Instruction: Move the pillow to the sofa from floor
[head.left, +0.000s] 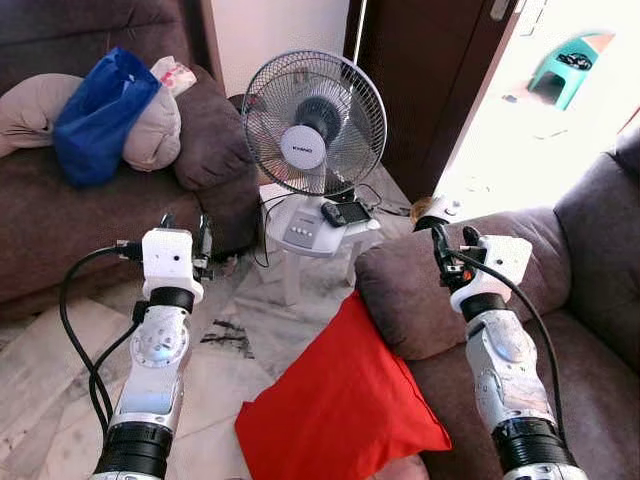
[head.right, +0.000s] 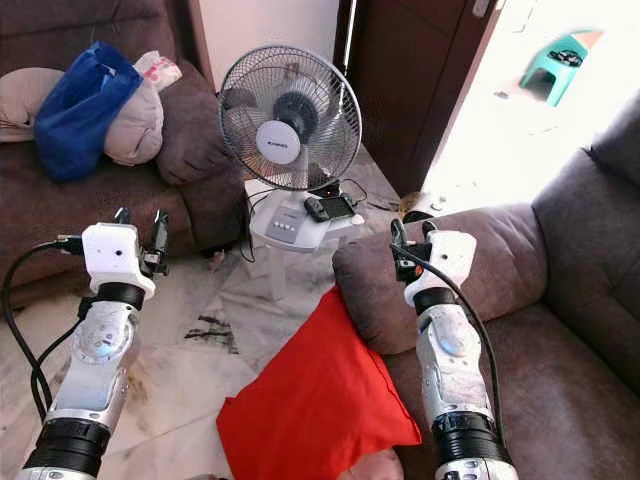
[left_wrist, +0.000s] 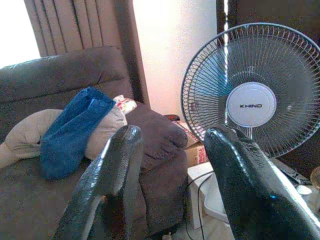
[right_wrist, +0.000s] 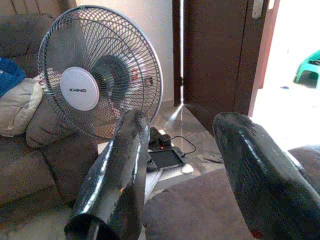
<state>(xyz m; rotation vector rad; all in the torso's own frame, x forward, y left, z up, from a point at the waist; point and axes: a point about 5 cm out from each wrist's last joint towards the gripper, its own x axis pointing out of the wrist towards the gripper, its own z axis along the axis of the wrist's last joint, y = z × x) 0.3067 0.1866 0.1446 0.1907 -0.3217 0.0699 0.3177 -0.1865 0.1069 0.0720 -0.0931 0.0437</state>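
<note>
pillow: the red pillow is down on the marble floor, propped on a tilt with its upper edge leaning against the arm of the brown sofa on the robot's right. So it's touching the sofa already, just not on it.

left gripper: the left gripper is raised over the floor, well apart from the pillow, aimed toward the fan. In its wrist view the fingers stand spread, nothing between them.

right gripper: the right gripper hovers above the sofa arm, just past the pillow's top edge. Fingers apart here too, holding nothing.

how it'll handle: my guess is light and squishy, with smooth fabric that'll cave in under a pinch. No breakage worry, but a thin pinch of cover could slip or leave the thing flopping.

where to grab: I'd go for the upper edge or top corner near the sofa arm, since it's closest to the right gripper, and bite deep enough to catch the stuffing, not only the cover.

landing spot: the seat of the right-hand sofa looks free, near the pillow.

watch out: the fan and its cord sit just beyond the pillow on a small white stool, so swing away from those.

other stuff: the far sofa carries a blue bag and beige cushions.
</note>
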